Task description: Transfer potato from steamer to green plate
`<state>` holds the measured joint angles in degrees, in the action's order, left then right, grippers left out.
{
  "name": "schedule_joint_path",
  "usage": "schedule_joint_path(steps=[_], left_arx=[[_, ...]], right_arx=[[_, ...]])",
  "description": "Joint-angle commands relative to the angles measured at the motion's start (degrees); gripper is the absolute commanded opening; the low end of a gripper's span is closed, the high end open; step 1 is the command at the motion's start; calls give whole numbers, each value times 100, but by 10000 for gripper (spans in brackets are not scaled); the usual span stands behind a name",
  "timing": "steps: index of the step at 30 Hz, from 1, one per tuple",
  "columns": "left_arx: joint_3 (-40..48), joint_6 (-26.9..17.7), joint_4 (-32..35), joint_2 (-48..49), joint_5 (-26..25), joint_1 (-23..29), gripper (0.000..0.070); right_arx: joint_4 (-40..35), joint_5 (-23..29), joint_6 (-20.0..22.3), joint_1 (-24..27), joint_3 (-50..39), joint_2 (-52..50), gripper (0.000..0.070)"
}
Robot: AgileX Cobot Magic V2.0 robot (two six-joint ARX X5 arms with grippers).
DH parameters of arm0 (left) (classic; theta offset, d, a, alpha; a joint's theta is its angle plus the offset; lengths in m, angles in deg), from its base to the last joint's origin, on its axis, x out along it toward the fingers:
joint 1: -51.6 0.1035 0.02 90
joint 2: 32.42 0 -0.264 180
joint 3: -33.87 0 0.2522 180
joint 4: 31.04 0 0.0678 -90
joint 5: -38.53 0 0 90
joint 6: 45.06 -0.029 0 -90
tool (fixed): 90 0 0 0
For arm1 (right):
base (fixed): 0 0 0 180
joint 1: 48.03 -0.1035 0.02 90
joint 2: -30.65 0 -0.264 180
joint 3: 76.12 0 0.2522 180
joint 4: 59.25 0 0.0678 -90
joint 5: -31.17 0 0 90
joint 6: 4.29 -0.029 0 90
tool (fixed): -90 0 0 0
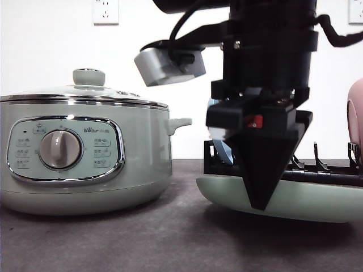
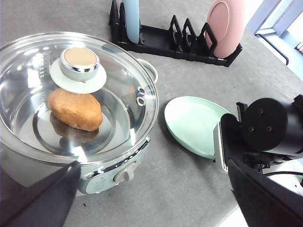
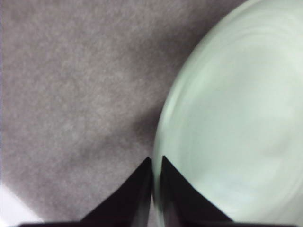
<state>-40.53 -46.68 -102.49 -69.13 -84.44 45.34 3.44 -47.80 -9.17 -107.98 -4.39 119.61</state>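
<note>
Front view: steamer (image 1: 85,153) sits left on the dark worktop (image 1: 170,238), lid (image 1: 79,93) on, side handle pointing right toward the green plate (image 1: 317,201); a strip of bare worktop separates the pot wall from the plate's near edge; right hand (image 1: 260,205) hangs point-down in front of the plate's left rim, its tip close to the worktop, fingers pressed together with only a hairline slit between them.

Right wrist view: right hand (image 3: 156,163) tips sit just at the plate (image 3: 236,118) rim, edge of plate curving past them; grey worktop (image 3: 71,85) on the other side of that edge is open.

Left wrist view: potato (image 2: 75,109) lies inside the steamer (image 2: 75,109) under the glass lid (image 2: 118,85), below and beside the lid knob (image 2: 79,63), on the metal floor, clear of the pot wall all round; green plate (image 2: 196,124) tilted and raised off the worktop just beside the steamer, not touching it; rack (image 2: 175,42) behind holds a blue plate (image 2: 131,19) and a pink plate (image 2: 225,21) upright, a few rack slots between them; left hand (image 2: 156,198) fingers (image 2: 42,201) spread wide, nothing between them, held above the steamer's front edge; right arm's black body (image 2: 267,125) stands over the green plate's near side.
</note>
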Motion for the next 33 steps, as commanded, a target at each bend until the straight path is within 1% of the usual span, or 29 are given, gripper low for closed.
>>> schedule_joint_path(steps=[1,2,3,4,5,11,16,20,24,26,29,32,33], left_arx=[[-133,-63,44,-28,-26,-13,637],[-133,-63,44,-28,-26,-13,637],[-133,-63,44,-28,-26,-13,637],[-133,-63,43,-28,-26,-13,637],[-133,-63,42,-28,-26,-13,637],[-133,-63,42,-29,-26,-13,637],[-133,-63,42,-31,-26,-13,637],[-133,-63,43,-31,-26,-13,637],[-133,-63,42,-31,-26,-13,637],[-133,-63,42,-31,-26,-13,637],[-133,-61,44,-31,-26,-13,637],[-133,-61,44,-31,-26,-13,637],[-133,-61,44,-31,-26,-13,637]], right_arx=[[-120,-145,-150,-57,-26,51,159],[-183,-185,-189,-57,-54,51,253],[-241,-198,-224,-57,-73,51,331],[-286,-201,-240,-57,-79,51,371],[-329,-201,-247,-57,-80,51,390],[-430,-197,-238,-54,-45,47,390],[-378,-200,-125,6,219,-150,390],[-345,-210,-7,150,554,-471,390],[-349,-329,123,411,909,-888,390],[-382,-566,185,596,1066,-1093,390],[-500,-1133,232,943,1268,-1383,390],[-679,-1885,236,1346,1428,-1625,390],[-726,-2208,234,1490,1476,-1687,390]])
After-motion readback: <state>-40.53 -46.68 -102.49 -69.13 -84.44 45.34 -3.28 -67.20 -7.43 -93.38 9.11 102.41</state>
